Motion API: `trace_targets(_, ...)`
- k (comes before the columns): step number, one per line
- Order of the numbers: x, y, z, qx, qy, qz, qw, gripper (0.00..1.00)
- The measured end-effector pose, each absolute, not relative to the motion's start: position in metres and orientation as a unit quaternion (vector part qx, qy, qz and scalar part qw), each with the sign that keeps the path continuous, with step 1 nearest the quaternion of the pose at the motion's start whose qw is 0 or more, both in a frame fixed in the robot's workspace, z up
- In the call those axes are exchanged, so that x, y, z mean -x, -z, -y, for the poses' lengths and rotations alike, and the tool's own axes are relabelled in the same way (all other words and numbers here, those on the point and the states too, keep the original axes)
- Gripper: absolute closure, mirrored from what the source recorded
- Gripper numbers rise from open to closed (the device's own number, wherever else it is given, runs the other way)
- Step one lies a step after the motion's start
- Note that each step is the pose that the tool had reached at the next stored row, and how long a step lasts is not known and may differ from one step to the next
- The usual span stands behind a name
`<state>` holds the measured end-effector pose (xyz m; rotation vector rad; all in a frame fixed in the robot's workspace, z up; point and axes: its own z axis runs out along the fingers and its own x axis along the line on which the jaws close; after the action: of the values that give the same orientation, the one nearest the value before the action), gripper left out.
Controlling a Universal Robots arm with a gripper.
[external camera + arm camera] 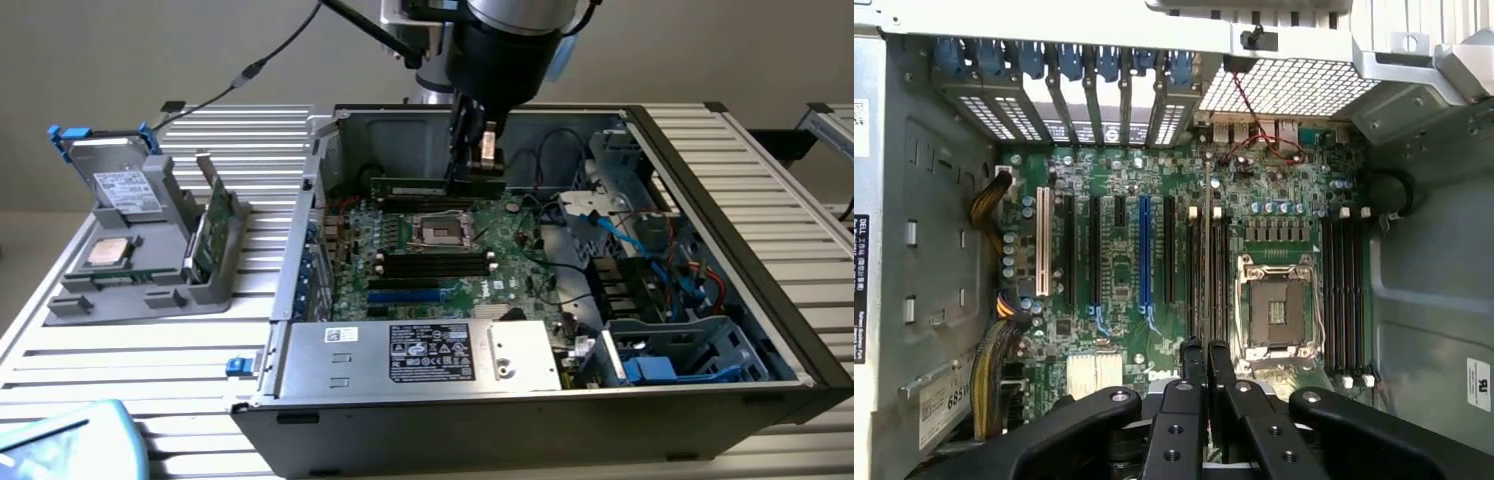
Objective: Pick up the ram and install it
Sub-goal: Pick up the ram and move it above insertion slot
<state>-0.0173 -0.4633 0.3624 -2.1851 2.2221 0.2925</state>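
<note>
Inside the open computer case (534,440), the hand (477,172) is hanging above the motherboard (514,240), its fingers (1191,365) pinching the ram (420,187). The ram is lying level and on edge, projecting to one side of the hand, directly over the black memory slots (1206,270). Contact with the slots cannot be determined. The processor socket (1274,315) is sitting beside those slots, below the hand.

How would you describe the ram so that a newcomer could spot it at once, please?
Find the open computer case in the middle of the exterior view; the gripper hangs over the far part of its motherboard. The ram is the long, thin green stick clamped level in that gripper, unlike the other green board, which stands upright in the grey holder outside the case.
</note>
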Motion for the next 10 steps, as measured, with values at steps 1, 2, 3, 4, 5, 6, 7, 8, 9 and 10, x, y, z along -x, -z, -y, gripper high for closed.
trace_targets(1, 0.017, -0.361, 0.463, 0.697, -0.093, -0.711, 0.005, 0.87)
trace_targets(2, 0.017, -0.361, 0.463, 0.696, -0.093, -0.712, 0.004, 0.87)
trace_targets(3, 0.016, -0.360, 0.462, 0.696, -0.094, -0.712, 0.002, 0.87)
trace_targets(4, 0.016, -0.359, 0.461, 0.696, -0.094, -0.712, -0.001, 0.87)
trace_targets(5, 0.016, -0.359, 0.460, 0.696, -0.095, -0.712, -0.005, 0.87)
trace_targets(6, 0.015, -0.359, 0.459, 0.695, -0.095, -0.712, -0.008, 0.87)
trace_targets(7, 0.015, -0.358, 0.457, 0.695, -0.093, -0.713, -0.011, 0.87)
trace_targets(8, 0.014, -0.358, 0.456, 0.695, -0.091, -0.713, -0.014, 0.87)
trace_targets(9, 0.013, -0.357, 0.454, 0.695, -0.089, -0.713, -0.017, 0.87)
trace_targets(10, 0.012, -0.356, 0.452, 0.695, -0.086, -0.714, -0.019, 0.87)
